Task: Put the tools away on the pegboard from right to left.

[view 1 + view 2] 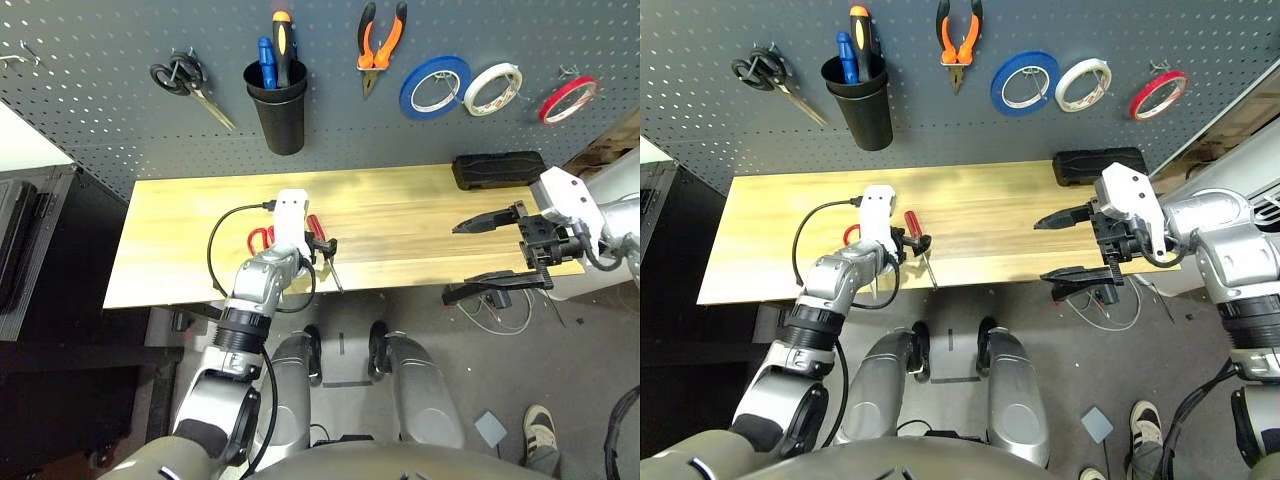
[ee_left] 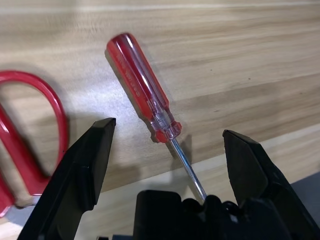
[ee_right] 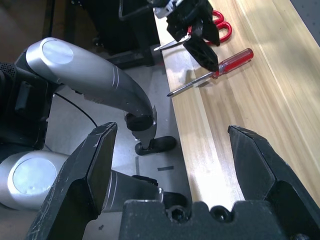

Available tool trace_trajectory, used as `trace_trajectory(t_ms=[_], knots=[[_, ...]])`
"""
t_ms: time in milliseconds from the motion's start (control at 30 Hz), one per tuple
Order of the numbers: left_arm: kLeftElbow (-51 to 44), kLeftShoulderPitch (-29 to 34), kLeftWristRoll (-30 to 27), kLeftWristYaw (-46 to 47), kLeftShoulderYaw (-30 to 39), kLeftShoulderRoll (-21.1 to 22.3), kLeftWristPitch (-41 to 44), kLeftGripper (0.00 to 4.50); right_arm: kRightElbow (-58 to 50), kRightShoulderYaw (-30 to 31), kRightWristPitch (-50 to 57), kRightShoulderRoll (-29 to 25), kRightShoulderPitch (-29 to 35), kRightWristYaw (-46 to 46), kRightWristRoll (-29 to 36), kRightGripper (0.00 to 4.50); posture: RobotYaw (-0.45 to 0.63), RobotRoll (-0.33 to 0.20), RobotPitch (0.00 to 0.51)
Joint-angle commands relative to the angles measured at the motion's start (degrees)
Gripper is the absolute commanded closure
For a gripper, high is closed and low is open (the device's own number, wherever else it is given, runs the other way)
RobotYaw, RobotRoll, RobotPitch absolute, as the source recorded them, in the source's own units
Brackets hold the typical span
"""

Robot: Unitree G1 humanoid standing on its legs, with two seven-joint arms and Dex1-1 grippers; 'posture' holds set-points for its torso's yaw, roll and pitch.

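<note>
Head view: pliers (image 1: 380, 45) and red tape ring (image 1: 568, 98) already hang on the pegboard (image 1: 100, 100), so the screwdriver (image 1: 318, 238) comes next, lying on the table (image 1: 420, 220) below the black cup (image 1: 279, 110).

Left wrist: left gripper (image 2: 167, 142) is spread wide, straddling the handle's ferrule. I'd close squarely across the handle, clear of the red scissors (image 2: 30, 135) beside it.

Right wrist: right gripper (image 3: 170, 150) hangs spread and empty, off the table's edge.

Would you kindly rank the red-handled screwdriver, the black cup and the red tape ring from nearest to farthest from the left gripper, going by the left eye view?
1. Screwdriver: on the table, right at the open left gripper.
2. Black cup: on the pegboard, above the gripper.
3. Red tape ring: hanging at the pegboard's far right.
</note>
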Motion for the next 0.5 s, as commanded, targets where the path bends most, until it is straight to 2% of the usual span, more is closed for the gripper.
trace_trajectory(t_ms=[33,267,500], knots=[[4.4,-0.4,1.1,1.2,0.3,-1.4,-2.7,0.00,1.2,0.6,-1.9,1.4,1.5,-1.6,-1.2,0.04,-0.13,0.000,0.316],[6.9,-1.6,1.9,2.3,0.7,-2.7,-5.4,0.00,6.7,1.2,-8.2,6.4,3.0,-5.3,-4.1,0.04,-0.14,0.000,0.324],[9.9,-3.0,2.6,3.4,0.8,-3.5,-6.2,0.00,10.2,2.4,-12.4,8.8,3.1,-6.8,-6.2,0.04,-0.14,0.000,0.331]])
